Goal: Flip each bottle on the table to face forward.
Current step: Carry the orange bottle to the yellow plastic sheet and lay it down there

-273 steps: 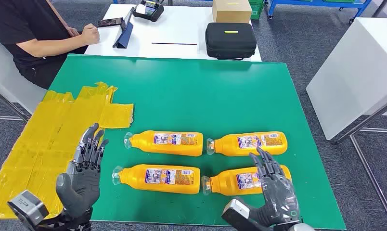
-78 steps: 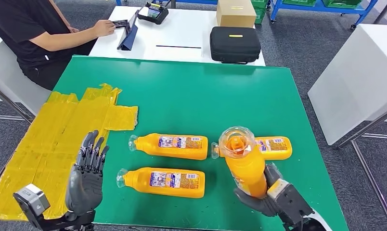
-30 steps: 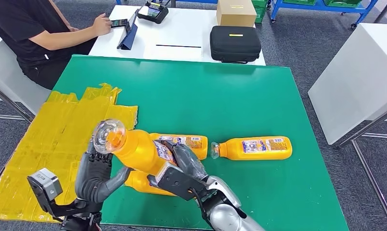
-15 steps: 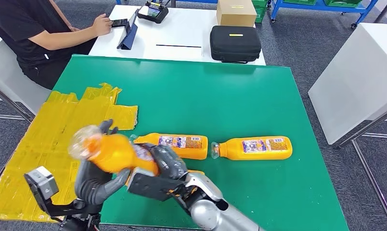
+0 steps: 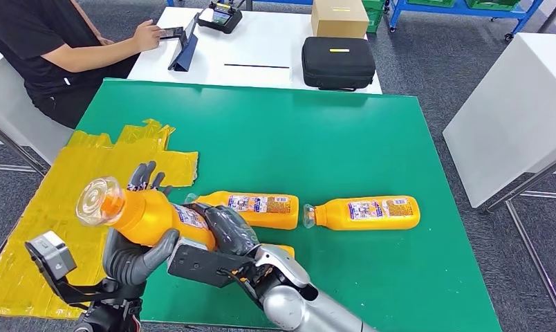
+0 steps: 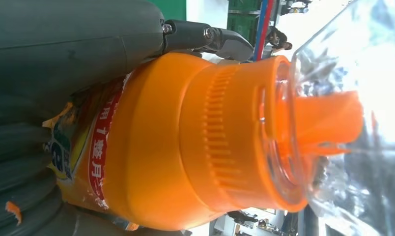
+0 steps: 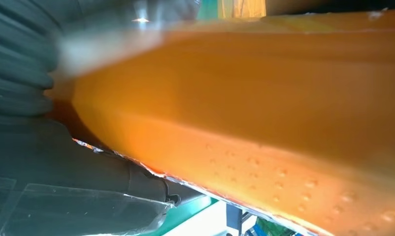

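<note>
A green tabletop (image 5: 317, 138) carries the work, with crinkled yellow sheeting (image 5: 75, 194) taped over its left part and hanging past the edge. Beyond it stands a white table (image 5: 261, 48) with a black zip case (image 5: 337, 62), a cardboard box (image 5: 339, 17) and a small device, where a seated person in a black shirt (image 5: 33, 41) handles a phone; grey carpet lies around, and another white table (image 5: 517, 104) stands to the right. Two orange bottles lie flat on the green, caps pointing left and labels up: one near the middle (image 5: 251, 209) and one to its right (image 5: 364, 212), just apart. A sliver of another orange bottle (image 5: 283, 247) shows behind the right arm. The held bottle (image 5: 147, 214) is raised above the tabletop's near left part, tilted, its clear cap (image 5: 97, 200) toward the upper left with an orange nozzle inside. The left robot hand (image 5: 138, 242) wraps its shoulder from beneath, thumb across the front, fingers rising behind. The right robot hand (image 5: 227, 232) grips the lower body. In the left wrist view the held bottle's ribbed orange collar, red-edged label and clear cap are close.
</note>
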Controlling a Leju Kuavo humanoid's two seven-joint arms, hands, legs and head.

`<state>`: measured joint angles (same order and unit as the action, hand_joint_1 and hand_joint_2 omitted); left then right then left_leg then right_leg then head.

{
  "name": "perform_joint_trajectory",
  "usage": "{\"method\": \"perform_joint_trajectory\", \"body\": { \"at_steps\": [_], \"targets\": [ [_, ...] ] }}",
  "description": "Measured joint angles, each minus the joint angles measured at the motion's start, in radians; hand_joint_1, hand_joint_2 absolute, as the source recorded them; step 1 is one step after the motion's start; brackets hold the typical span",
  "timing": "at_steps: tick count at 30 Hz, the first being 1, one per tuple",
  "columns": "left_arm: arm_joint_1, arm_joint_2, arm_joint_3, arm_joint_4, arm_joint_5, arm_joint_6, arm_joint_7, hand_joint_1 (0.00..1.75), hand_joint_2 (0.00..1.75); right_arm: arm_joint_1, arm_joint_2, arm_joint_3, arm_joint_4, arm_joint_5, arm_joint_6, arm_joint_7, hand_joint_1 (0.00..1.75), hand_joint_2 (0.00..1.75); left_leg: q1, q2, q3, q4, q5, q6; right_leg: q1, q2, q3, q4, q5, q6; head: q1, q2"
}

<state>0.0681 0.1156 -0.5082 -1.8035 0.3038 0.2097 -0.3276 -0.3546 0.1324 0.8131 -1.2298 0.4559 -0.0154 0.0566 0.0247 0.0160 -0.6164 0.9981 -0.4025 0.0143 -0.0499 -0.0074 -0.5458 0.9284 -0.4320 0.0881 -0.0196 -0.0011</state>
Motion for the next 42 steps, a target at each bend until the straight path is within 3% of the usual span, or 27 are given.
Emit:
{"method": "perform_joint_trajectory", "body": {
  "at_steps": [3,4,21,23,25,27,34,42],
  "targets": [
    [-0.005,0.001,-0.003,0.002,0.0,0.001,-0.002,1.71,1.75,-0.001,0.0,0.0,-0.007,-0.005,0.019,0.002,1.75,1.75,0.0,0.0,0.0,0.0,0.0,0.0,0.0,0.0,0.0,0.0,0.0,0.0,0.0,0.0],
    [-0.005,0.001,-0.004,0.002,-0.001,0.002,-0.003,1.75,1.75,-0.001,0.0,0.0,-0.007,-0.007,0.023,0.0,1.75,1.75,0.0,0.0,0.0,0.0,0.0,0.0,0.0,0.0,0.0,0.0,0.0,0.0,0.0,0.0],
    [-0.001,0.001,-0.003,0.006,-0.013,0.012,-0.018,1.75,1.75,0.002,-0.006,0.0,0.001,-0.028,0.012,-0.011,1.75,1.75,0.0,0.0,0.0,0.0,0.0,0.0,0.0,0.0,0.0,0.0,0.0,0.0,0.0,0.0],
    [0.007,0.001,-0.001,0.006,-0.017,0.012,-0.026,1.75,1.75,0.006,-0.011,-0.001,0.003,-0.033,-0.003,-0.014,0.87,1.75,0.0,0.0,0.0,0.0,0.0,0.0,0.0,0.0,0.0,0.0,0.0,0.0,0.0,0.0],
    [0.014,0.001,0.0,0.006,-0.021,0.012,-0.03,1.75,1.75,0.01,-0.014,-0.001,0.004,-0.034,-0.012,-0.015,0.0,0.87,0.0,0.0,0.0,0.0,0.0,0.0,0.0,0.0,0.0,0.0,0.0,0.0,0.0,0.0],
    [0.022,0.001,0.001,0.005,-0.037,0.022,-0.038,1.75,1.75,0.015,-0.016,-0.004,0.004,-0.039,-0.024,-0.017,0.0,0.0,0.0,0.0,0.0,0.0,0.0,0.0,0.0,0.0,0.0,0.0,0.0,0.0,0.0,0.0],
    [0.129,-0.012,0.081,-0.054,-0.294,0.207,-0.027,1.75,1.75,0.123,-0.078,-0.087,-0.068,-0.021,-0.103,-0.029,0.0,0.0,0.0,-0.001,-0.001,0.0,0.0,0.0,0.0,0.0,-0.001,0.0,0.0,0.0,0.0,0.0],
    [0.175,-0.04,0.261,-0.054,-0.531,0.255,0.033,1.75,1.75,0.213,-0.128,-0.172,-0.207,0.022,-0.093,-0.028,0.0,0.0,0.0,-0.001,-0.001,0.0,0.0,0.0,0.0,0.0,-0.011,0.0,-0.001,-0.001,0.0,0.0]
  ]
}}
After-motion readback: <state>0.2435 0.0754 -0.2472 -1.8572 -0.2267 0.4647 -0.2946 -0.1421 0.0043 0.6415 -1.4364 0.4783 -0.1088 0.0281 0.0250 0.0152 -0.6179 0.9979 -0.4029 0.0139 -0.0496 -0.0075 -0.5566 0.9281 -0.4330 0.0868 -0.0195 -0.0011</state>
